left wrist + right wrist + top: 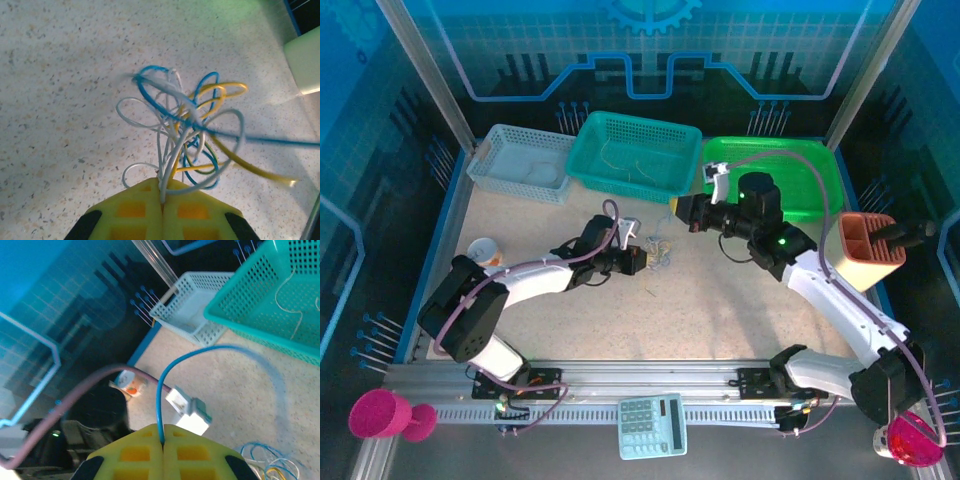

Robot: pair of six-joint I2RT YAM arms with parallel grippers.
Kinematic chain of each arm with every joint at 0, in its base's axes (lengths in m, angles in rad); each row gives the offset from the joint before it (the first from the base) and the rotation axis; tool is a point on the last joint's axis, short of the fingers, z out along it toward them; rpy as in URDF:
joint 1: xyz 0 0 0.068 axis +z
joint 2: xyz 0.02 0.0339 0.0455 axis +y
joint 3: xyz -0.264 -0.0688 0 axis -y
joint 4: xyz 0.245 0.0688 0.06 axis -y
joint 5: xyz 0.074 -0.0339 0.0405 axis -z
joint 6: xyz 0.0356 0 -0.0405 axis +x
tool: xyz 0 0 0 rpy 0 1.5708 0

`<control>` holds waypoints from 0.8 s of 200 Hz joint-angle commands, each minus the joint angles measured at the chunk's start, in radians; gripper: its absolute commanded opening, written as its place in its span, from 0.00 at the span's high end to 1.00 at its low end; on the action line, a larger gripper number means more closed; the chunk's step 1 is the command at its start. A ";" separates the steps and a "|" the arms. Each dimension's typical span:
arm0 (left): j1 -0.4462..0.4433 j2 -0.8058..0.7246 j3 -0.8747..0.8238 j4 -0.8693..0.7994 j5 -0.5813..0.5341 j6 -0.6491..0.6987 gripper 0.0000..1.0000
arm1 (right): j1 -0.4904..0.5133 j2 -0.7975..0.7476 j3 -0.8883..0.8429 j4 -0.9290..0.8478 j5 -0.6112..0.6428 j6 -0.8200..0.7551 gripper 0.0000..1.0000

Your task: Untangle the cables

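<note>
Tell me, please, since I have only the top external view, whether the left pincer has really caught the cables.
Observer: Yes. In the left wrist view the left pincer is shut on whitish strands at the foot of the cables.
Operator: Is the right pincer holding anything?
Observer: The right wrist view shows the right pincer shut on a single blue strand.
Operator: Does the bundle look tangled?
Observer: Yes. Seen from the left wrist, blue, yellow and white loops cross one another, and the blue strand seems to leave them in a straight line toward the right.
</note>
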 commanded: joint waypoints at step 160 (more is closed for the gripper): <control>-0.001 -0.297 -0.042 -0.202 -0.068 -0.004 0.12 | -0.042 -0.028 0.015 0.022 -0.050 0.019 1.00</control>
